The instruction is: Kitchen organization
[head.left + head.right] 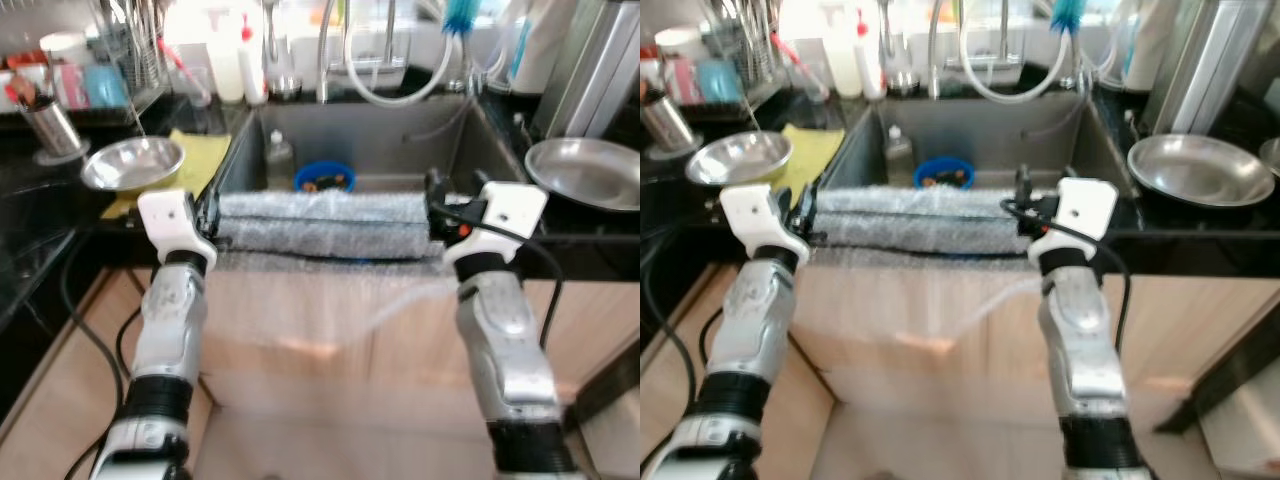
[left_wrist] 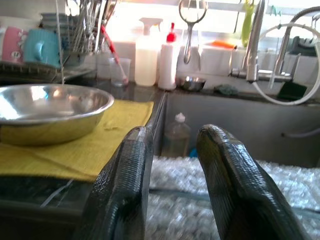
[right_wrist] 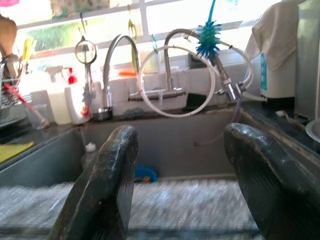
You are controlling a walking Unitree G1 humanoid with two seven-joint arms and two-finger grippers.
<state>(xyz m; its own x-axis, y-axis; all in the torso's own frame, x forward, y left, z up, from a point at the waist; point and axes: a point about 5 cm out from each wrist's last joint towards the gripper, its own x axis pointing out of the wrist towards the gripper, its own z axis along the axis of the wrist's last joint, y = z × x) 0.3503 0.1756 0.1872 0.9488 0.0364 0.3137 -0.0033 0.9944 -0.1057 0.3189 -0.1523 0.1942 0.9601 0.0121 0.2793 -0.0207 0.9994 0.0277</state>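
A dark stone desk runs along a bright window, with a grey steel sink sunk into its middle and pale wood cabinet fronts below. Across the sink's front edge lies a long roll of bubble wrap, and the two arms reach to its two ends. The left gripper sits at the roll's left end with its jaws a small way apart, the wrap showing between and below the fingers; whether they touch it cannot be told. The right gripper is at the right end, jaws spread wide over the wrap and holding nothing. Inside the sink stand a small clear bottle and a blue bowl. On the left a steel bowl rests on a yellow cloth, near a dish rack with cups and utensils; a white spray bottle and a red-capped bottle stand behind. On the right lies a wide steel pan. A curved tap and looped white hose rise behind the sink. No writing can be read on any of the bottles.
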